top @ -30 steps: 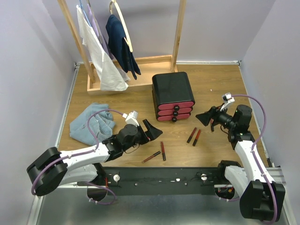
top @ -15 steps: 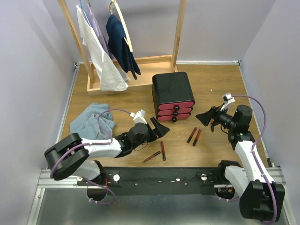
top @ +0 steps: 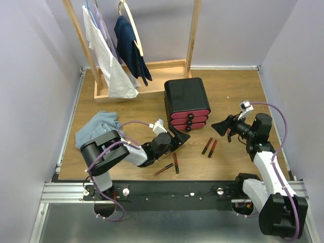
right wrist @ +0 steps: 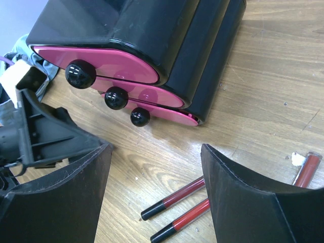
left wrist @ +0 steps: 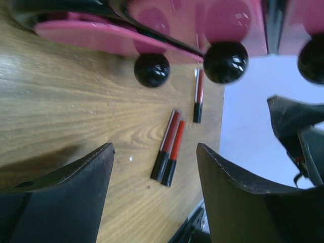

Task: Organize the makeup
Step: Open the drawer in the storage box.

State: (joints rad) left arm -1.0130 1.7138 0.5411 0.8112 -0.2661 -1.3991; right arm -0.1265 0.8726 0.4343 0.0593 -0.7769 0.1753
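Several slim red-black lip tubes lie on the wooden table: a pair (top: 209, 147) in front of the black box, and two more (top: 175, 163) (top: 163, 169) near the front edge. The pair also shows in the left wrist view (left wrist: 169, 147) and the right wrist view (right wrist: 177, 195). Another tube (right wrist: 306, 169) lies by the right finger. My left gripper (top: 179, 137) (left wrist: 154, 152) is open and empty, low over the table, just in front of the lowest drawer knob (left wrist: 152, 70). My right gripper (top: 221, 126) (right wrist: 156, 149) is open and empty, above the pair. No palettes, compacts or blush cases show.
The black box with three shut pink drawers (top: 186, 104) (right wrist: 136, 35) stands mid-table. A light blue cloth (top: 98, 130) lies at the left. A wooden clothes rack (top: 132, 86) with hanging garments stands at the back left. Walls close in both sides.
My left arm has reached to the right and forward, bringing its open gripper up to the box's lowest drawer. The right arm and the tubes have not moved.
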